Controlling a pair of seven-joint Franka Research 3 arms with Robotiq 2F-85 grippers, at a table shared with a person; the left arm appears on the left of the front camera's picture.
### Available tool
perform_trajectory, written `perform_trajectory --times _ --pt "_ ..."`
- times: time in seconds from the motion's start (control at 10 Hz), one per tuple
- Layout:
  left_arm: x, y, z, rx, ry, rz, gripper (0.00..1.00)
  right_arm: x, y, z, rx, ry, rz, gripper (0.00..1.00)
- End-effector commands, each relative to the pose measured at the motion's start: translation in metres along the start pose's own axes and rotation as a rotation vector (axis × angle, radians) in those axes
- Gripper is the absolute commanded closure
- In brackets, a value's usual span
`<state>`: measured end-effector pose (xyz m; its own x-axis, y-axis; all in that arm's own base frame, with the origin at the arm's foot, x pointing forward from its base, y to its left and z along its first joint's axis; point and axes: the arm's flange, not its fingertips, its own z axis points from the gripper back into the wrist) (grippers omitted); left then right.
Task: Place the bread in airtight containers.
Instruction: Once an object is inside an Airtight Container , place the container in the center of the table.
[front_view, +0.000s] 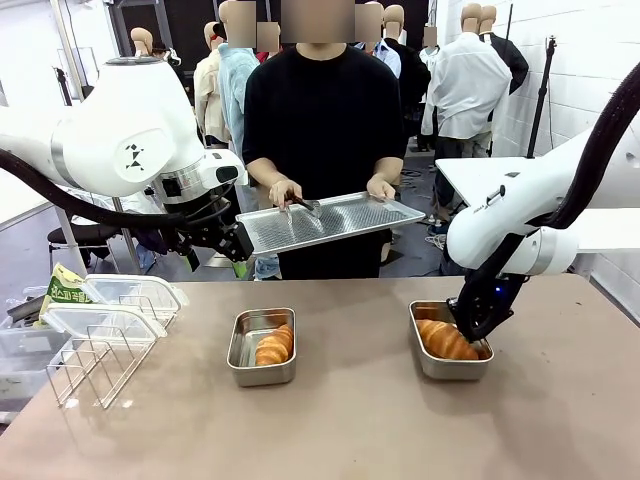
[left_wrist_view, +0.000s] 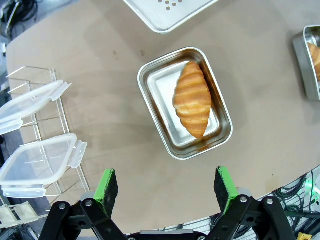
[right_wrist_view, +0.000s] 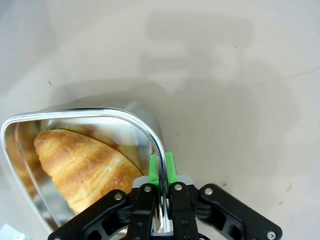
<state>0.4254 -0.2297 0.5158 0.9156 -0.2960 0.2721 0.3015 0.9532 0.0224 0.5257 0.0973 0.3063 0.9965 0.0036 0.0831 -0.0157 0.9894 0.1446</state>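
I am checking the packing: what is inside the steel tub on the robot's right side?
One croissant lies in the open tub. The right claw pinches its wall. The floor beneath the croissant is hidden.

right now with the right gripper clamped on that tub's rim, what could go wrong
The right gripper is shut on one wall of the right container; lifting from there could tilt it and spill its croissant. The croissant also lies right beside the clamped wall, so a slip might dent it.

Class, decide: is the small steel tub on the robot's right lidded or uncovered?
Uncovered: the rectangular stainless-steel tub bares its golden-brown croissant; no lid sits on it.
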Motion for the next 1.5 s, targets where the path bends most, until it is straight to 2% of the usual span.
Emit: perform_trajectory --times 0.0,0.4,0.5,0.9,1.4 --pt "0.001 0.001 0.001 0.000 -0.002 0.002 0.00 0.003 0.003 -0.004 -0.007 0.013 -0.017 0.79" --pt "0.001 0.001 0.001 0.000 -0.002 0.002 0.00 0.003 0.009 0.011 -0.010 0.011 0.004 0.12" --pt "0.001 0.001 0.001 0.000 -0.002 0.002 0.00 0.002 0.011 0.017 -0.017 0.012 0.008 0.00" --pt "0.001 0.001 0.001 0.000 -0.002 0.002 0.00 0.000 0.013 0.031 -0.023 0.016 0.014 0.00" --pt "0.001 0.001 0.001 0.000 -0.002 0.002 0.00 -0.005 0.006 0.032 -0.001 0.030 -0.084 0.00"
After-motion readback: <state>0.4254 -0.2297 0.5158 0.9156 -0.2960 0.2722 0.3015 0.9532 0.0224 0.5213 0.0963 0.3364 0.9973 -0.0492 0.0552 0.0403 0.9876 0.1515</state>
